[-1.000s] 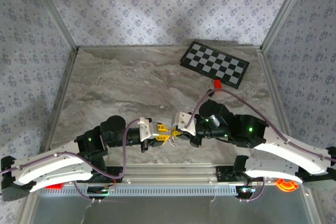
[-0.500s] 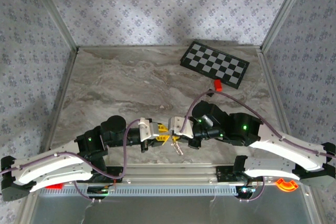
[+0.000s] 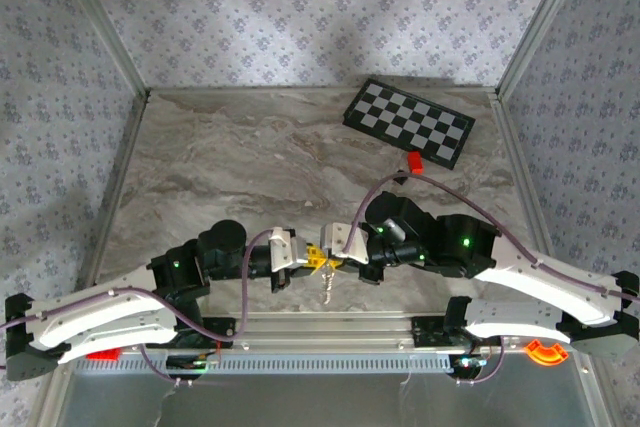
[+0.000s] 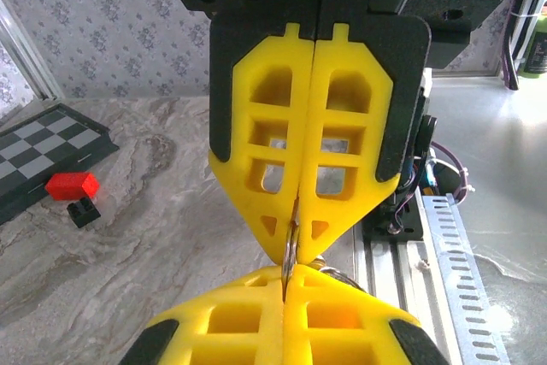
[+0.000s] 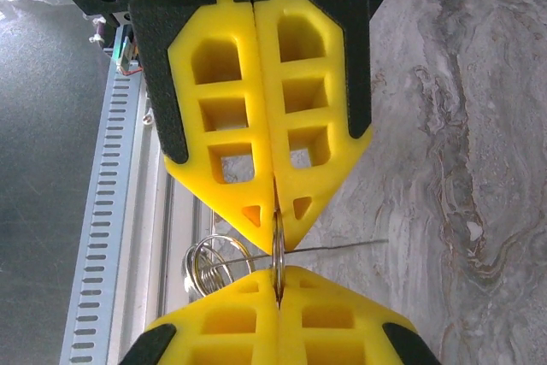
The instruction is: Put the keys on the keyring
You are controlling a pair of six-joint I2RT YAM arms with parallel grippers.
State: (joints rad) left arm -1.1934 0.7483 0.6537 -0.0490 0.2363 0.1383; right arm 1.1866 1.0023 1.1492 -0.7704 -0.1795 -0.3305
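Top external view
- Bench [image 3: 230, 167]: marbled grey slab with patterned walls on three sides.
- Left tool [image 3: 308, 256]: well above the near edge of the bench, reaching right, tip to tip with the other tool.
- Right tool [image 3: 330, 252]: reaching left to meet it, with a purple cable arcing over its arm.
- Keyring [image 3: 319, 255]: a small glint at the point where the yellow tips meet, too small here to make out its outline.
- Keys [image 3: 326, 285]: a slim silvery cluster hanging just below that meeting point, above the near edge of the bench.
- Checkerboard [image 3: 408, 123]: far right of the bench, lying flat and turned at an angle.
- Red block [image 3: 413, 160]: just beside the checkerboard's near edge.

Left wrist view
- Left tool [image 4: 285, 284]: its yellow fingers are pressed together, with the keyring [image 4: 290, 259] clamped edge-on in the seam.
- Right tool [image 4: 299, 232]: faces it from above, its fingers also together, with the same thin metal strip running up into its seam.
- Black block [image 4: 84, 211]: on the bench touching or just beside the red block [image 4: 72, 185], near the checkerboard [image 4: 43, 147].

Right wrist view
- Right tool [image 5: 278, 284]: fingers together, clamped on the keyring [image 5: 279, 250].
- Left tool [image 5: 275, 224]: opposite it, closed on the same strip, so that the two tips nearly touch.
- Wire loops [image 5: 212, 264]: coiled and silvery, hanging just left of the seam. I cannot tell whether they are joined to the clamped strip.
- Slotted rail [image 5: 102, 237]: runs along the bench edge below the tools.
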